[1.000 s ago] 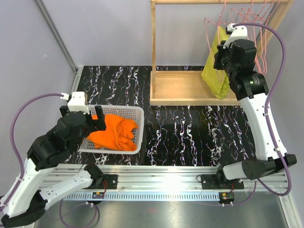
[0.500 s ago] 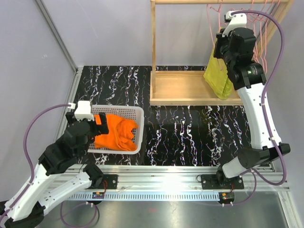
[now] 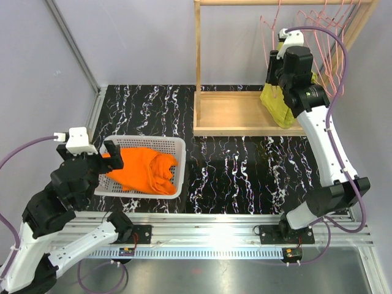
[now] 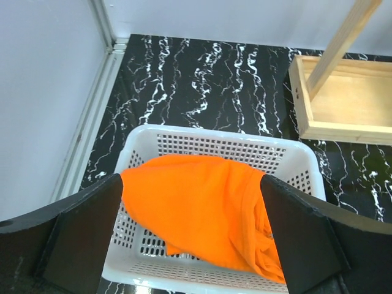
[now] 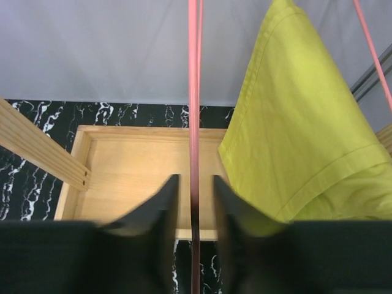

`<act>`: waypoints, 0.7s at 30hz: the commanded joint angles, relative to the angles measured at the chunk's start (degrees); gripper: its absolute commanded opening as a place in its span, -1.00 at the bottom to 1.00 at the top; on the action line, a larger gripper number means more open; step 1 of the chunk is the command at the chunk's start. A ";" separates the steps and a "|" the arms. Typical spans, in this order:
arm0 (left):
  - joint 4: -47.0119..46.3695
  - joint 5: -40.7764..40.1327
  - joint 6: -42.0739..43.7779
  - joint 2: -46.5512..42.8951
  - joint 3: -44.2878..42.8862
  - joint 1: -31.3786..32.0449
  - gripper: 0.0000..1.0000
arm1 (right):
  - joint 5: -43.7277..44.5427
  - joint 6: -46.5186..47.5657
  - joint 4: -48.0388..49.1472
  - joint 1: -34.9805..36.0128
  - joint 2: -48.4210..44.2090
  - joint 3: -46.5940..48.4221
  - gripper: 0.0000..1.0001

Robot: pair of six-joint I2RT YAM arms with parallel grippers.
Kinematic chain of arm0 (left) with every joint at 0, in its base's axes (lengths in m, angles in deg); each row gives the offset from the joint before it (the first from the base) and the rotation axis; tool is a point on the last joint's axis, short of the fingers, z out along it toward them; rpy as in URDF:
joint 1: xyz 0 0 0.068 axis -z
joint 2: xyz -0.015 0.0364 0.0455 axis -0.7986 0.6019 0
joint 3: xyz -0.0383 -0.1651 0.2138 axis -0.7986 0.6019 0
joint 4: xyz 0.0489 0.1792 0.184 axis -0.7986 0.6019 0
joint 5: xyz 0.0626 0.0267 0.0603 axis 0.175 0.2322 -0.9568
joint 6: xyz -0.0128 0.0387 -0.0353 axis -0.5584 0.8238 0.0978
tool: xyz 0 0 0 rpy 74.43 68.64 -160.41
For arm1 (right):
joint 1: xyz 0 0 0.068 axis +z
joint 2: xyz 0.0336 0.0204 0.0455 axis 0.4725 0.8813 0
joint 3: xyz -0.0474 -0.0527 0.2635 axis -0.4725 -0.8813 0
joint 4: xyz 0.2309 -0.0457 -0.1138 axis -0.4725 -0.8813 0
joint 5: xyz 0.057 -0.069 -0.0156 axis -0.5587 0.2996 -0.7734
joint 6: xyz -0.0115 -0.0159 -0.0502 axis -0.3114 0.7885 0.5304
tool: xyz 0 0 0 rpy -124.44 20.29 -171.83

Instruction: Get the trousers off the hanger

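**Figure. Both arms backing away from a finished removal (near to far).**

Nearest, at the left, we found the left gripper (image 3: 113, 156) hovering by the near-left end of the white mesh basket (image 3: 179, 147). Its jaws were fully spread and held nothing. Over the preceding second this arm had drawn back toward the near-left corner, with its jaws spread just as wide throughout.

Inside the basket lay the trousers (image 3: 144, 171), a crumpled orange heap touching no gripper and no wire, unmoved across that interval. The basket stood on the black marbled table (image 3: 245, 165).

At the far right, we saw the right gripper (image 5: 196, 180) raised at the wooden rack (image 3: 197, 61). Its jaws flanked one wire of the hanger (image 5: 193, 92), with a narrow gap showing on either side, so they appeared loosened rather than clenched. During the same second this arm had carried the bare hanger a little leftward along the rack. A yellow-green garment (image 5: 294, 122) hung just to the right of that wire, with further pink hangers (image 3: 318, 24) beyond.

We judged that the removal itself was complete. Only letting the bare hanger hang free seemed to remain.
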 commanded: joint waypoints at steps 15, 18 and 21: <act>7.27 -9.63 1.91 -3.97 -2.66 0.03 0.98 | -2.65 -7.12 -11.78 0.17 -26.31 -11.86 0.98; 8.16 -8.49 3.57 -6.69 -3.10 0.03 0.98 | -2.03 -7.83 -20.22 0.17 -32.72 -13.09 0.99; 9.56 -7.61 4.19 -8.28 -4.24 0.03 0.98 | -0.01 -8.26 -27.86 0.17 -38.61 -12.22 0.99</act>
